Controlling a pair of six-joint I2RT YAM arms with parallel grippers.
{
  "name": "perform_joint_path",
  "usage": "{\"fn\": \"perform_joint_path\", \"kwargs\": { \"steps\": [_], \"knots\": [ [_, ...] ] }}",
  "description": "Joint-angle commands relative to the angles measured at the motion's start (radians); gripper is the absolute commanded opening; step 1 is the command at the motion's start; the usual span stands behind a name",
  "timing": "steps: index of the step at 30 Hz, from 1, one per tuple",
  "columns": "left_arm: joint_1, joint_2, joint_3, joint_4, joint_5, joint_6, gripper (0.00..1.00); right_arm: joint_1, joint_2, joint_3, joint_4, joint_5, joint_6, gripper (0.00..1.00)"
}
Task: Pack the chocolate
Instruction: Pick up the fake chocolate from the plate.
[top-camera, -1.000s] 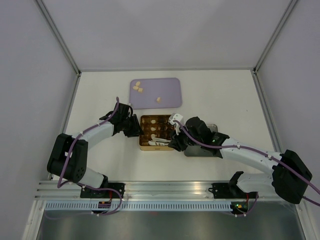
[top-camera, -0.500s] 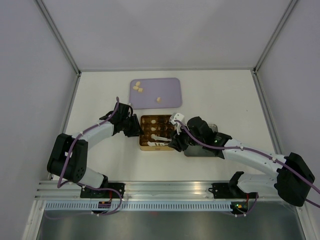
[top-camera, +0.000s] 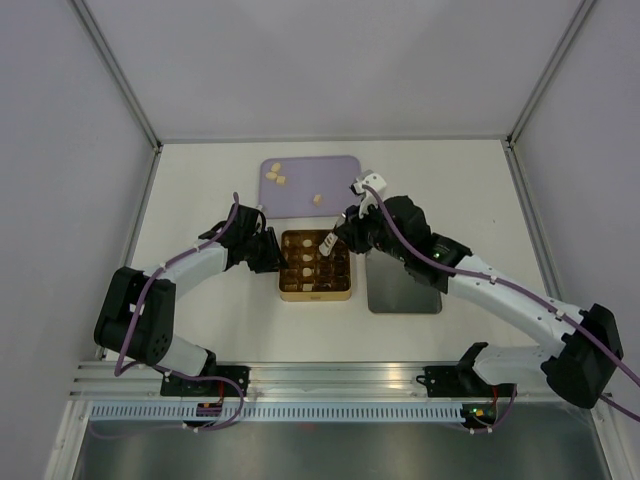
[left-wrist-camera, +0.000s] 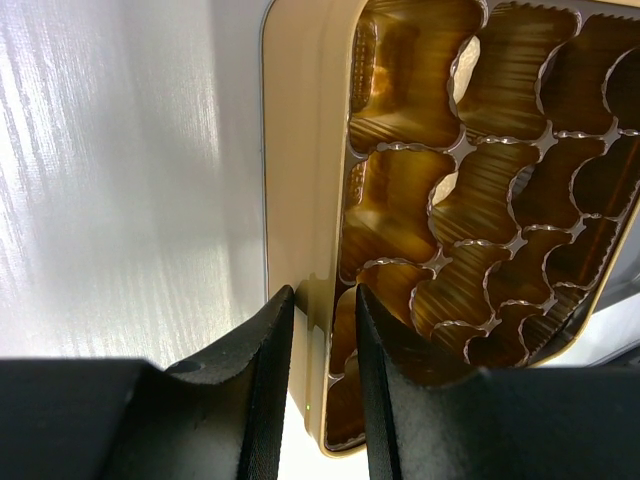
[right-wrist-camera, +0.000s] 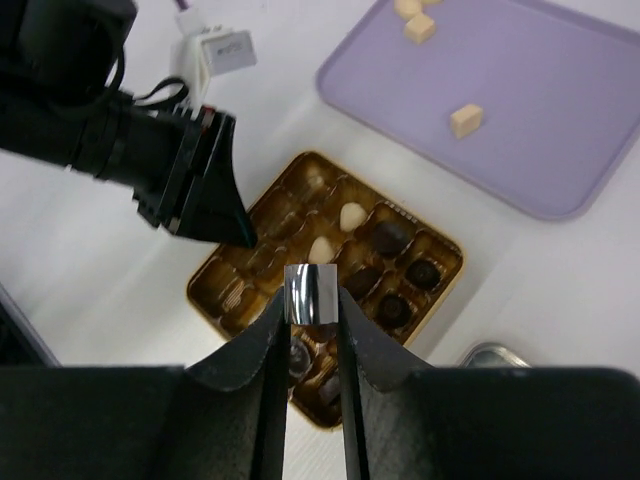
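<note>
The gold gridded tin (top-camera: 315, 266) sits mid-table. It holds several dark chocolates (right-wrist-camera: 392, 237) and about four cream ones (right-wrist-camera: 320, 248). Four cream chocolates (top-camera: 317, 198) lie on the purple tray (top-camera: 335, 178) behind the tin, also in the right wrist view (right-wrist-camera: 466, 120). My left gripper (top-camera: 271, 254) is shut on the tin's left wall (left-wrist-camera: 312, 250), one finger outside and one inside (left-wrist-camera: 322, 300). My right gripper (top-camera: 341, 231) hovers above the tin's far edge, shut on the metal tweezers (right-wrist-camera: 312, 292), whose tips (top-camera: 327, 244) point down at the tin.
A grey metal lid (top-camera: 403, 284) lies right of the tin, under my right forearm; its corner shows in the right wrist view (right-wrist-camera: 490, 352). White walls enclose the table on three sides. The left arm's cable and connector (right-wrist-camera: 222, 48) are fixed on the arm.
My right gripper has risen and moved from the tin's near right side toward its far edge, carrying the tweezers. The left gripper and the tin have not moved.
</note>
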Motion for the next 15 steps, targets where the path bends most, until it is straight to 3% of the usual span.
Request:
{"fn": "perform_joint_path", "kwargs": {
  "steps": [1,15],
  "knots": [
    [-0.007,0.002,0.037,0.012,0.03,0.039,0.36,-0.039,0.064,0.096,0.016,0.055,0.048,0.22],
    [-0.007,-0.002,0.029,0.012,0.034,0.039,0.36,-0.111,0.493,0.51,-0.066,0.225,-0.003,0.24]
  ]
}}
